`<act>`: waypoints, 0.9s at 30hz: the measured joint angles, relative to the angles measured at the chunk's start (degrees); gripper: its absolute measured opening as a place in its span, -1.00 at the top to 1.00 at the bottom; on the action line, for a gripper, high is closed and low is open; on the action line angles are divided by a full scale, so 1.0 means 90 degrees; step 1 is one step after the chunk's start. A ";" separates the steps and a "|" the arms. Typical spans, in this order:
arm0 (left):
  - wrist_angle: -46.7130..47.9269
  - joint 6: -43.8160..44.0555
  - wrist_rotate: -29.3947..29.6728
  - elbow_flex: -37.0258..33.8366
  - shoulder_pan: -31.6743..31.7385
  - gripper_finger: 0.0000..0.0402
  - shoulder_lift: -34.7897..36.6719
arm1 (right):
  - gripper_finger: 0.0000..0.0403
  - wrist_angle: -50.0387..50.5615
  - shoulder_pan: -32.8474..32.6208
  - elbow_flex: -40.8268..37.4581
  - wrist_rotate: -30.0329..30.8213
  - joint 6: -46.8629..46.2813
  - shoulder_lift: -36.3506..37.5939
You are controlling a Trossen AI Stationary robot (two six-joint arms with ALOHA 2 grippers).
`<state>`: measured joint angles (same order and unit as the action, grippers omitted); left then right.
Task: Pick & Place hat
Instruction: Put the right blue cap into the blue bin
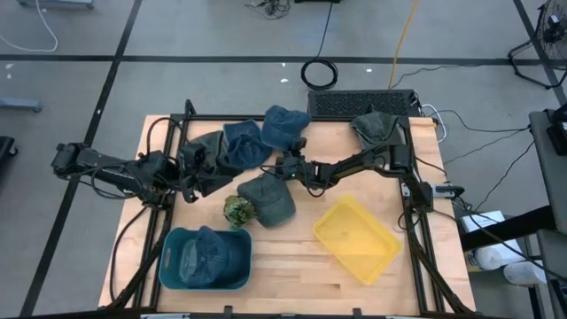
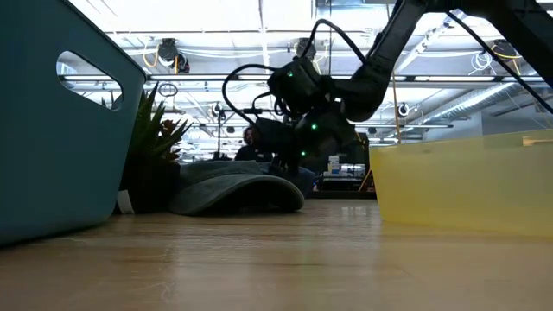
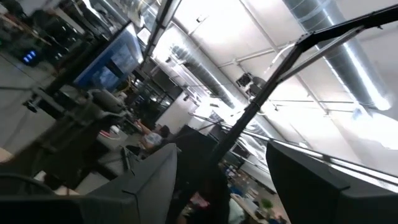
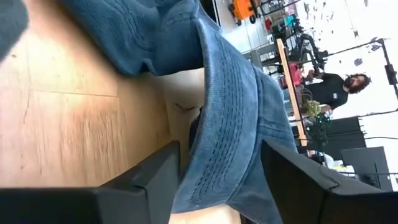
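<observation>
Several hats lie on the wooden table point(image 1: 292, 275). At the back there is a dark green one point(image 1: 205, 146), two blue ones point(image 1: 244, 142) point(image 1: 285, 124) and a green one point(image 1: 376, 127). A grey-green hat point(image 1: 270, 199) rests crown up mid-table. My right gripper point(image 1: 282, 167) is low over the table, open, with a blue hat's stitched brim point(image 4: 230, 112) between its fingers. My left gripper point(image 1: 190, 173) is raised at the left, open and tipped upward, with nothing between its fingers point(image 3: 155, 180). My right gripper point(image 4: 219, 149) has the blue hat's brim point(image 4: 217, 162) standing between its two open fingers. The fingers come in nearly level from the table's right. I cannot tell whether either finger touches the brim. The hat lies on the table.
A teal bin point(image 1: 173, 266) with a hat in it stands at the near left. A yellow tray point(image 1: 354, 237) lies at the near right. A small plant point(image 1: 237, 210) stands beside the grey-green hat. Black frame posts rise at both table sides.
</observation>
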<state>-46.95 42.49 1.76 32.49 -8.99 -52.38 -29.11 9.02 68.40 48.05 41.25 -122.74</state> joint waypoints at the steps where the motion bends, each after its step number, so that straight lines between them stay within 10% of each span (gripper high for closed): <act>1: 0.0001 0.0036 -0.0045 0.0000 0.0002 -0.28 0.0000 | 0.02 0.0001 -0.0008 0.0000 0.0008 0.0005 0.0000; 8: 0.0003 0.0132 -0.0250 0.0000 0.0002 -0.28 0.0000 | 0.89 0.0026 -0.0162 -0.0005 0.0008 -0.0038 0.0065; 27: -0.0002 0.0521 -0.0744 0.0000 0.0002 -0.28 0.0000 | 1.00 0.1031 -0.0559 -0.0304 0.0163 0.1232 0.2651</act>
<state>-46.97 47.18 -4.93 32.49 -8.97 -52.38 -19.83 3.99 65.67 49.52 52.34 -98.88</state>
